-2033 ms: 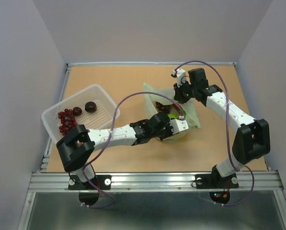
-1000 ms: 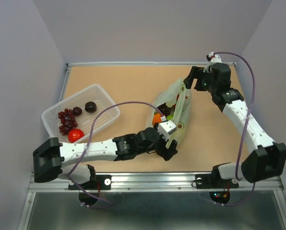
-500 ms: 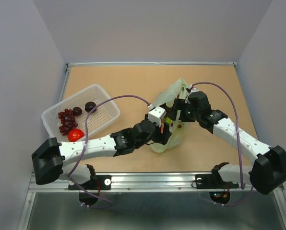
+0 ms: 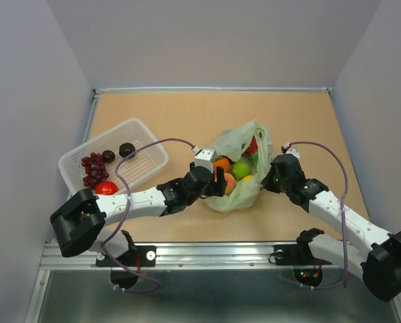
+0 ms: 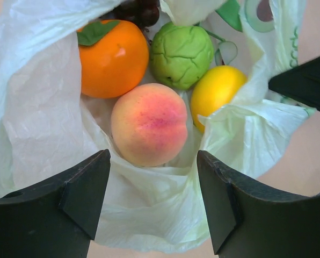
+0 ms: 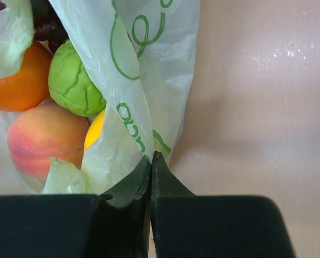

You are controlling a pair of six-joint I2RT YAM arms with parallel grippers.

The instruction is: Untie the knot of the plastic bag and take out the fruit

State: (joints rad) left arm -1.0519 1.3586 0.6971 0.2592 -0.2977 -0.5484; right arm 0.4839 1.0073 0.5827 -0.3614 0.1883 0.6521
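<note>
The pale green plastic bag (image 4: 241,136) lies open in the middle of the table. I see no knot. Inside it lie a peach (image 5: 149,123), an orange (image 5: 113,59), a green lime (image 5: 181,54), a yellow lemon (image 5: 216,91) and dark grapes (image 5: 138,9). My left gripper (image 5: 153,177) is open at the bag's near-left rim, its jaws on either side of the peach without touching it. My right gripper (image 6: 151,159) is shut on the bag's right edge (image 6: 144,80), a little above the table beside the lemon (image 6: 94,135).
A white basket (image 4: 149,136) stands at the left with a red grape bunch (image 4: 93,171), two dark plums (image 4: 126,149) and a red fruit (image 4: 106,188). Grey walls rise behind the wooden table and on both sides of it.
The right arm came down to the bag's right side and its jaws closed on the plastic. The left gripper shifted to the bag's mouth. The bag now lies spread open with the fruit showing.
</note>
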